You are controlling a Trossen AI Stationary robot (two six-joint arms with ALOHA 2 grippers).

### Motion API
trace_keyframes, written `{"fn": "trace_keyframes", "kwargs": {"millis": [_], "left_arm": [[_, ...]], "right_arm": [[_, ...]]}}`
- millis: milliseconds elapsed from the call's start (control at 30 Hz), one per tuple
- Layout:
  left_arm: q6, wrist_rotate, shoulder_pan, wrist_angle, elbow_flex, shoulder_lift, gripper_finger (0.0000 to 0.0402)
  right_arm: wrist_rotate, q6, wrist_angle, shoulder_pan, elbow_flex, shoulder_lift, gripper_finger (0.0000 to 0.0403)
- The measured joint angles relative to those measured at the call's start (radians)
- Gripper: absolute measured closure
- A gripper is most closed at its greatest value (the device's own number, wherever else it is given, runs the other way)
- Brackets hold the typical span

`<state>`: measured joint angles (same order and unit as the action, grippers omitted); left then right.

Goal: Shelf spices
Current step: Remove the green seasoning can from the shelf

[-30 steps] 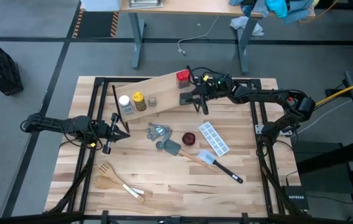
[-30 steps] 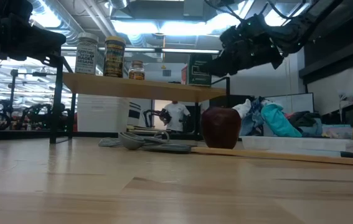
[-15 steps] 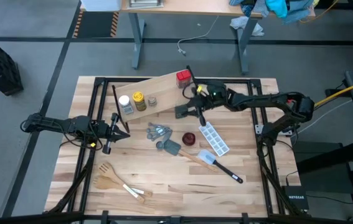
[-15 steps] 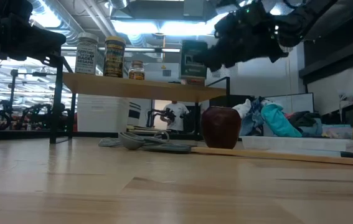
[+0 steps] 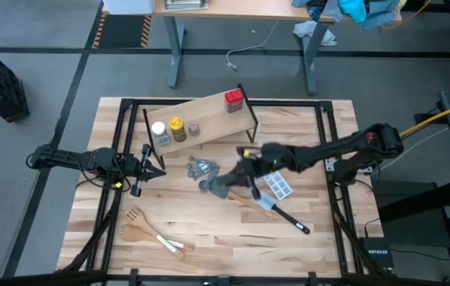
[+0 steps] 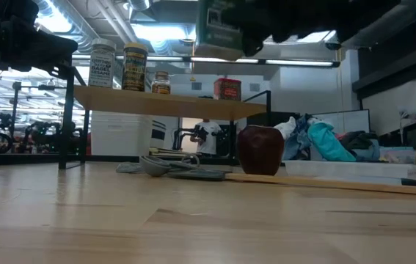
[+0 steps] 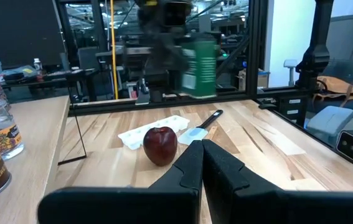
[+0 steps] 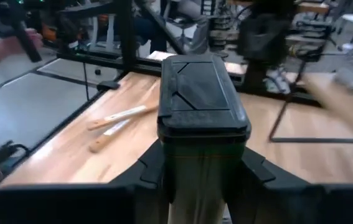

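Your right gripper has its fingers closed on the dark green tin, one finger on each side of its body, with the dark lid standing up past the fingertips. In the high view that gripper hangs over the middle of the counter, above the grey measuring spoons and close to the red apple, and well away from the shelf. From the low view you see the tin held high, above the level of the shelf board.

Your left gripper waits near the left end of the shelf, its fingers pressed together with nothing between them. Ahead of those fingers lie the red apple, a white ice tray and a pale blue spatula, and farther on the tin in the other arm's grip.

On the shelf you have four containers: the white-capped jar, the yellow-capped jar just beside it, the small grey-brown jar next along, and the red tin apart from them toward the far end. All four stand upright in the low view. Wooden utensils lie at the near left of the counter, far from either set of fingers
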<state>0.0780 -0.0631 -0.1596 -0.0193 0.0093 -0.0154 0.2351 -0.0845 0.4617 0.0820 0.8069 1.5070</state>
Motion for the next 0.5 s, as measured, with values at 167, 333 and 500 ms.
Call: {"fn": "trace_keyframes", "kwargs": {"millis": [167, 333, 500], "left_arm": [[0.0, 0.0, 0.0, 0.0, 0.0, 0.0, 0.04], [-0.018, 0.0, 0.0, 0.0, 0.0, 0.0, 0.04], [-0.078, 0.0, 0.0, 0.0, 0.0, 0.0, 0.04]], "right_arm": [[-0.164, 0.059, 0.0, 0.126, 0.0, 0.001, 0.0296], [-0.293, 0.134, 0.008, 0.202, 0.0, 0.043, 0.0296], [-0.357, 0.236, 0.071, 0.239, 0.0, 0.154, 0.0296]]}}
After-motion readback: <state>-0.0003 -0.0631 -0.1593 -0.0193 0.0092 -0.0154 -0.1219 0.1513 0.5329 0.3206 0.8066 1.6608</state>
